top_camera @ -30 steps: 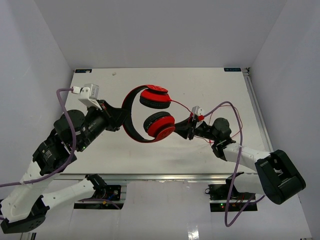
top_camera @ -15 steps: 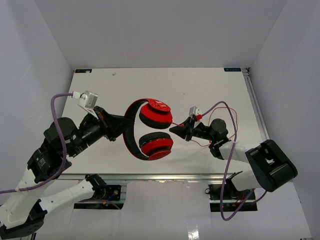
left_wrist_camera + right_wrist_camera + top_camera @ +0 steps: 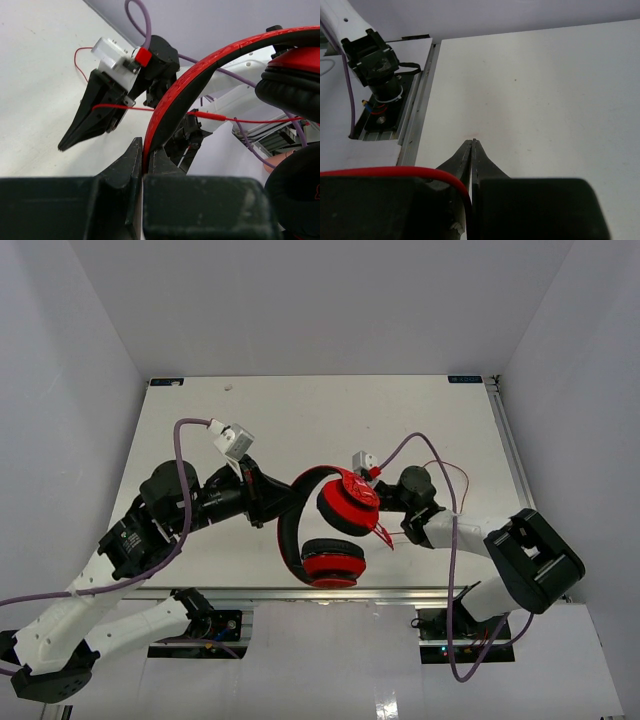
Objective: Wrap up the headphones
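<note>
"What colour are the headphones [image 3: 333, 562]?"
"Red earcups, black pads, and a red-and-black headband. The cord [image 3: 225, 118] is red too."
"And the rest?"
"White table [image 3: 300, 420], purple cables [image 3: 146, 22], and arms [image 3: 70, 615] in white and black."

A white table [image 3: 330, 410] sits enclosed by plain pale lavender walls [image 3: 320, 300] under even light.
</note>
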`<action>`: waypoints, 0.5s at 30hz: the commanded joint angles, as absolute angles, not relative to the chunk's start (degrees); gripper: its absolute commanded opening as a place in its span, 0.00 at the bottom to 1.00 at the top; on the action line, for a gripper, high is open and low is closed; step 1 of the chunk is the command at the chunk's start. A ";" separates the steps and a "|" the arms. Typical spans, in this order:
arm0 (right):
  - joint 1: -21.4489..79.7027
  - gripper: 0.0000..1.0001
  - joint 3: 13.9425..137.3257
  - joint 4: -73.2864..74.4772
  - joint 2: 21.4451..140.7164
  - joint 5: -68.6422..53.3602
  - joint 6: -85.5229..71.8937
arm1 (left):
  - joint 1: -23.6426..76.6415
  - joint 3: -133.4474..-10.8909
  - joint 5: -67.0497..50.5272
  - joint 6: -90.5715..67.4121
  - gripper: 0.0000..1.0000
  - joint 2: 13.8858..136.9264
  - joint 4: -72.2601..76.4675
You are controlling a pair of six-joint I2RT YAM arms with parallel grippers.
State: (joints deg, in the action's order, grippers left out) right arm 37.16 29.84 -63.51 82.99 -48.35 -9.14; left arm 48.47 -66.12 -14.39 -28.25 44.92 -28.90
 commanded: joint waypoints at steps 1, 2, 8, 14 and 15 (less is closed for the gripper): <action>41.32 0.08 34.26 -56.95 84.10 -46.80 -3.01 | 48.43 -65.75 -17.66 -29.88 0.00 43.79 -19.29; 41.90 0.08 34.86 -56.50 84.69 -46.41 -2.51 | 48.45 -65.52 -18.00 -30.11 0.00 44.02 -18.69; 44.48 0.08 38.22 -54.08 89.09 -44.46 -0.79 | 48.43 -63.34 -22.42 -32.30 0.00 44.22 -13.83; 44.91 0.08 42.63 -49.41 92.74 -41.18 1.02 | 48.48 -62.11 -29.52 -34.11 0.00 45.38 -13.71; 44.88 0.08 43.34 -48.17 92.91 -40.03 1.93 | 48.51 -62.06 -30.13 -33.76 0.00 45.45 -14.56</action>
